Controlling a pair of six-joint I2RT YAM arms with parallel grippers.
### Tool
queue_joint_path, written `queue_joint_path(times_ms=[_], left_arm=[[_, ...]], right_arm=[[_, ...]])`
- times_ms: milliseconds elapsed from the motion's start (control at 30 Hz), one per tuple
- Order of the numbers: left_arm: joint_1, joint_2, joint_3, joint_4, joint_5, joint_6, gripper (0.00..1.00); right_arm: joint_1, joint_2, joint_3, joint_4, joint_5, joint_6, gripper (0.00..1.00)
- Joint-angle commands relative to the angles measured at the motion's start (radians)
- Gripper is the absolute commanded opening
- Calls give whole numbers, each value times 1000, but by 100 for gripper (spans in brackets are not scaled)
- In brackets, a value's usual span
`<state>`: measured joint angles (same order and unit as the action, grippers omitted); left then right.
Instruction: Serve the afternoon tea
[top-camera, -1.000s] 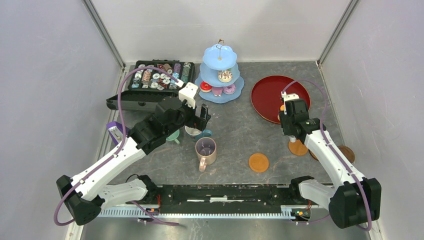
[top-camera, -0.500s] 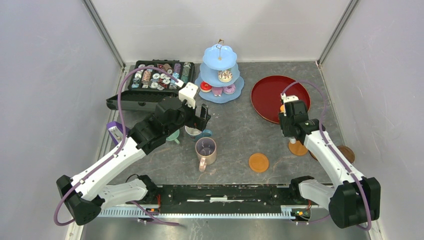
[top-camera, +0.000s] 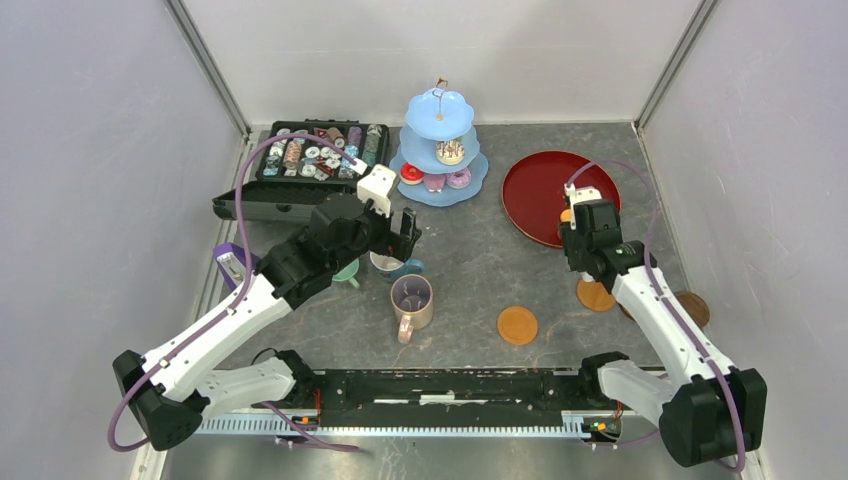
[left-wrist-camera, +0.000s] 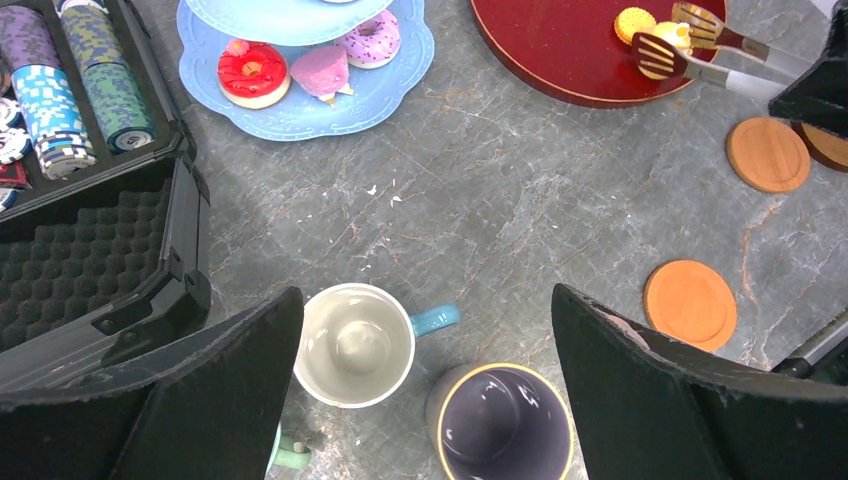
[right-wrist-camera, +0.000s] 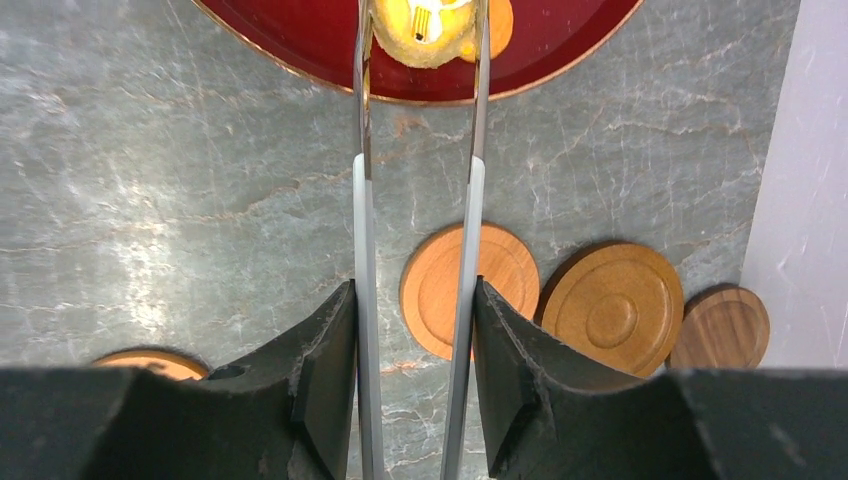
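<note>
- Bare table (top-camera: 480, 250) lies between the mugs and the red tray (top-camera: 535, 190), giving an open lane toward 12 o'clock from the lone orange coaster (top-camera: 517, 325).
- Under the wide-open left gripper (top-camera: 405, 235), the white-and-blue mug (left-wrist-camera: 355, 345) and the purple mug (left-wrist-camera: 500, 425) crowd together.
- The black case (top-camera: 290, 180) blocks its 10 o'clock.
- The tiered stand (top-camera: 440, 150) blocks its 1 o'clock.
- The tongs (right-wrist-camera: 415, 200) in the right gripper (right-wrist-camera: 415, 340) jut toward 12 o'clock over the tray's rim.
- Three coasters (right-wrist-camera: 612, 308) lie flat at its 4 o'clock, and the side wall (top-camera: 760, 200) stands near at 3 o'clock.

Grey marbled table (top-camera: 470, 260) between plain pale walls (top-camera: 90, 150).
</note>
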<state>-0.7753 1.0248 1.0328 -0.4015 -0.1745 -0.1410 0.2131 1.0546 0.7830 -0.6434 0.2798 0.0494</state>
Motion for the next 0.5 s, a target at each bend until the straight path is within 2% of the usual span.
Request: queue_joint_path(times_ms=[0,100,300,467], left_arm=[[2,-22,4,39,-46,-31,100],[4,-53,-7,47,-122,-36,100],[11,-144,-51,85,-336,-75,100],[14,-210,-92,131,-390,-66,100]], right_arm=[[-5,-34,93,97,-49,-28,23],[-5,-23,133,133,-136,-23,21],[21,33,195,284,-437,62,21],[143,147,285,383,-469,127,21]])
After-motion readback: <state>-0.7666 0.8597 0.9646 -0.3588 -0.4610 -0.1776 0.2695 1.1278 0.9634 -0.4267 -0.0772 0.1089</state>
